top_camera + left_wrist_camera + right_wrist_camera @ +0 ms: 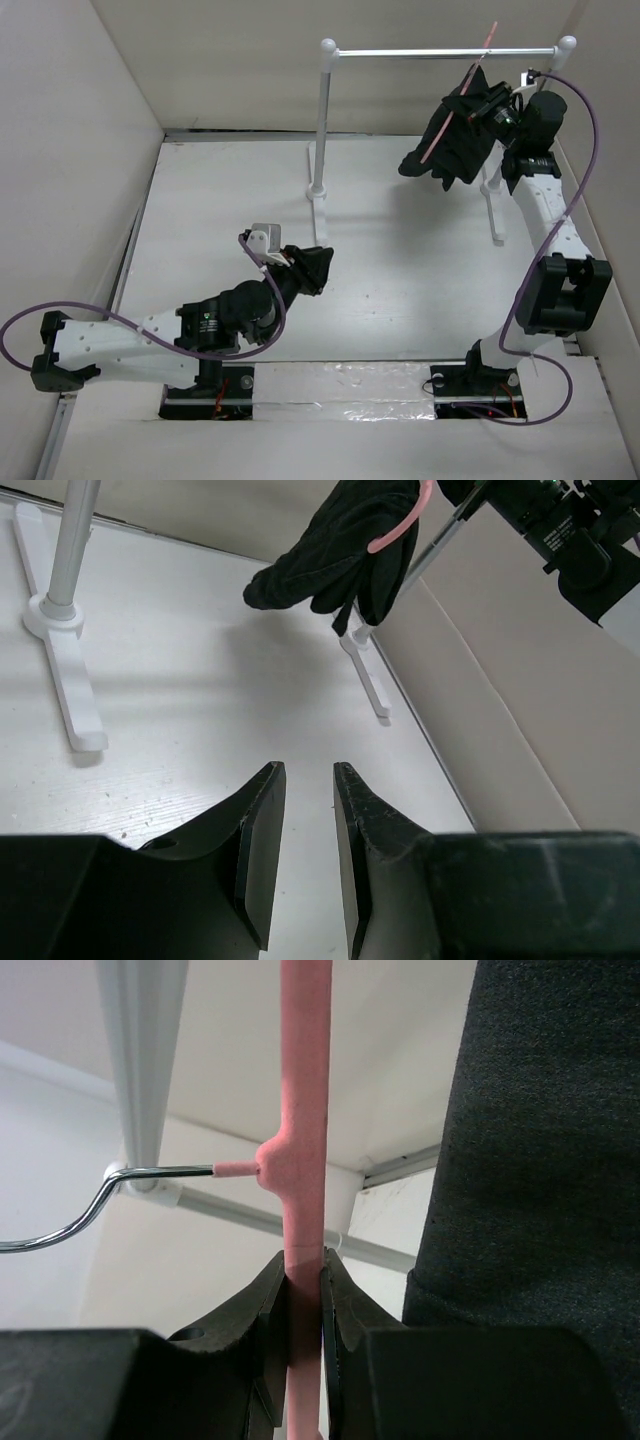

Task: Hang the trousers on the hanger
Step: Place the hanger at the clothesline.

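Left gripper (312, 268) is raised well above the white table (400, 290), left of centre, pointing toward the far right corner. In the left wrist view its two black fingers (262, 850) stand a narrow way apart. Only bare tabletop shows in the gap, so it holds nothing.

Beyond it, a white rail (440, 52) on two posts spans the back of the table. The left post (322, 120) rises from a flat foot on the tabletop.

Further right, the trousers (455, 135) hang as a bunched black mass under the right half of the rail, off the table and well apart from the left gripper. They are draped over the hanger (468, 92), a thin pink bar set on a slant. Its upper end pokes above the rail and its lower end shows at the cloth's lower left. In the left wrist view the trousers (330, 540) hang high ahead, with a curve of the pink hanger (400, 525) looping out of the folds.

At far right, raised near rail height, the right gripper (492, 105) is clamped on the hanger. The right wrist view shows its fingers (265, 1310) pressed against both sides of the pink hanger (303, 1080), with dark trousers (540, 1160) just beside it on the right. The metal hook (160, 1170) juts left toward the rail. Whether the hook rests on the rail cannot be told.
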### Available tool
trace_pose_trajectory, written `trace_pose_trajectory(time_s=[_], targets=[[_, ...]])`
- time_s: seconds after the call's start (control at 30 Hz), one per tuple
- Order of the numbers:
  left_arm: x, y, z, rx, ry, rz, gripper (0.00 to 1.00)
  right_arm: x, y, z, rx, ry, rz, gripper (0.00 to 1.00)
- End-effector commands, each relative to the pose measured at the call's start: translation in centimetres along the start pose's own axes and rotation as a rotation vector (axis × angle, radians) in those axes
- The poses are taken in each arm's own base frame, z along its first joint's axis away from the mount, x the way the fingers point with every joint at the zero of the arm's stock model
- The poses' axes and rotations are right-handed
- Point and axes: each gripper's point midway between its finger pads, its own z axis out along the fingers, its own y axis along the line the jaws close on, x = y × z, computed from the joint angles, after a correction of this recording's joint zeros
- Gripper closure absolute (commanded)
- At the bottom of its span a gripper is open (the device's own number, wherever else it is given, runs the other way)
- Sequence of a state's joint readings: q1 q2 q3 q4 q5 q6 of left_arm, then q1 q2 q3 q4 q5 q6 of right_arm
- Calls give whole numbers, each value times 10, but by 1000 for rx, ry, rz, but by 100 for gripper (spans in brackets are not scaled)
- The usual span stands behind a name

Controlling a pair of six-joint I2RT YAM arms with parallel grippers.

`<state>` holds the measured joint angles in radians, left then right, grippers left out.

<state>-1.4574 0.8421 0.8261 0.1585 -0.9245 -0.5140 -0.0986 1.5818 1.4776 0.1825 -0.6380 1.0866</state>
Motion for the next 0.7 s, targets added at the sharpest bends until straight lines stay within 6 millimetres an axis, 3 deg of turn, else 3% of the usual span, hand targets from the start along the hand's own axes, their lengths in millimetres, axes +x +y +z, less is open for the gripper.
trace_pose_trajectory(time_s=[0.0,0.3,0.57,0.67], targets=[[-14,4,-5,-3,-21,-47,77,-36,64,-7,-170,-77,-127,100],[-7,19,-8,-40,-24,-41,76,-65,54,8,-157,-95,-134,100],[-8,21,-10,-38,-19,-59,76,-69,9,23,-117,-95,-82,100],[-4,21,-12,-4,-17,-63,76,-67,5,28,-126,-66,-69,100]])
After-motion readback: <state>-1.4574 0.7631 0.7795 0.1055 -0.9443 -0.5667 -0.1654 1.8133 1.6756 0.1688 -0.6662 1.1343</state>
